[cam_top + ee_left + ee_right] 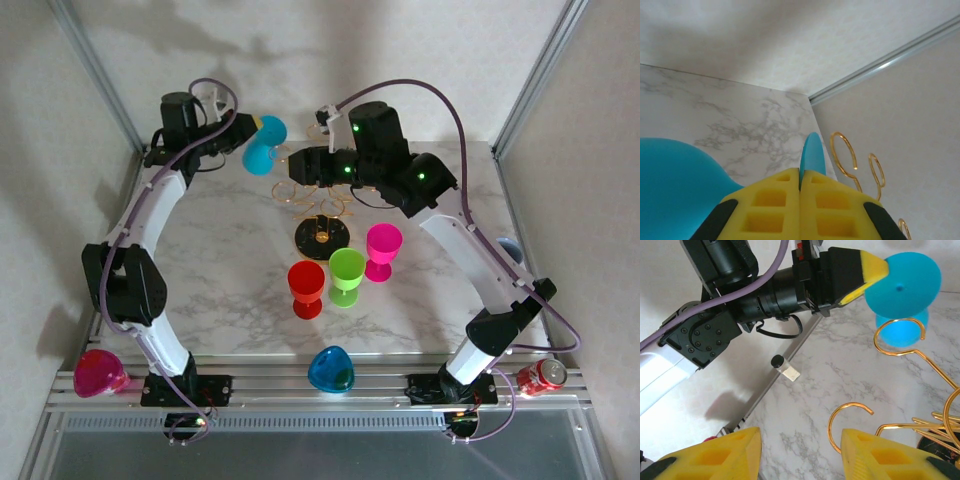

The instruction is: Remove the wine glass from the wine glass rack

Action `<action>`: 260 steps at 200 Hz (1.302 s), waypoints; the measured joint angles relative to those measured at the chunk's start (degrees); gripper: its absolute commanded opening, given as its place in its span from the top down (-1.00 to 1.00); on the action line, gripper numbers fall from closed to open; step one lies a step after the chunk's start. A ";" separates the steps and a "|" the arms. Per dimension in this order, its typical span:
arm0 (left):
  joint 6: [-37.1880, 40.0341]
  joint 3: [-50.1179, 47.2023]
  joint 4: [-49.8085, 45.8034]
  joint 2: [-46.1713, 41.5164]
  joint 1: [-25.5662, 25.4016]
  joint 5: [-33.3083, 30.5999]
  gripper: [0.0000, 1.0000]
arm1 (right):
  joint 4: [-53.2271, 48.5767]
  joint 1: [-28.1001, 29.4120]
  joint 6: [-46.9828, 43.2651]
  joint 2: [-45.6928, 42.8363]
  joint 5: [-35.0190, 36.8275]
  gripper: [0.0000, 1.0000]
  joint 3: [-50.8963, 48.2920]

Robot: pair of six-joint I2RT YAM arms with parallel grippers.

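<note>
A cyan wine glass (pixel 262 145) hangs in the air just left of the wine glass rack (pixel 318 200), a gold wire stand on a round black base. My left gripper (pixel 247 127) is shut on the rim of the glass's foot (pixel 812 150), and the bowl (pixel 675 185) shows at lower left. Two gold loops of the rack (pixel 846 155) lie to the right of the glass. From the right wrist I see the foot disc (pixel 902 285) pinched by the left fingertip (pixel 872 270), behind a gold hook (pixel 900 337). My right gripper (pixel 800 450) stands open over the rack's arms, holding nothing.
Red (pixel 306 288), green (pixel 346 276) and pink (pixel 382 250) glasses stand in front of the rack. A blue glass (pixel 330 370) lies at the table's front edge. A magenta glass (pixel 98 373) and a soda can (pixel 540 377) rest on the near rail.
</note>
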 measured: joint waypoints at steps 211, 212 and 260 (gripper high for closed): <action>23.69 -23.37 -11.04 -24.90 9.88 -14.80 1.00 | 0.90 0.00 0.66 0.22 -2.32 0.09 -0.02; 23.76 -23.47 -11.02 -24.96 9.88 -14.84 1.00 | 0.92 0.00 0.66 0.22 -2.40 0.09 -0.04; 27.85 -26.16 -11.13 -26.91 7.23 -18.10 1.00 | 1.09 0.00 0.66 0.22 -3.52 0.09 -0.94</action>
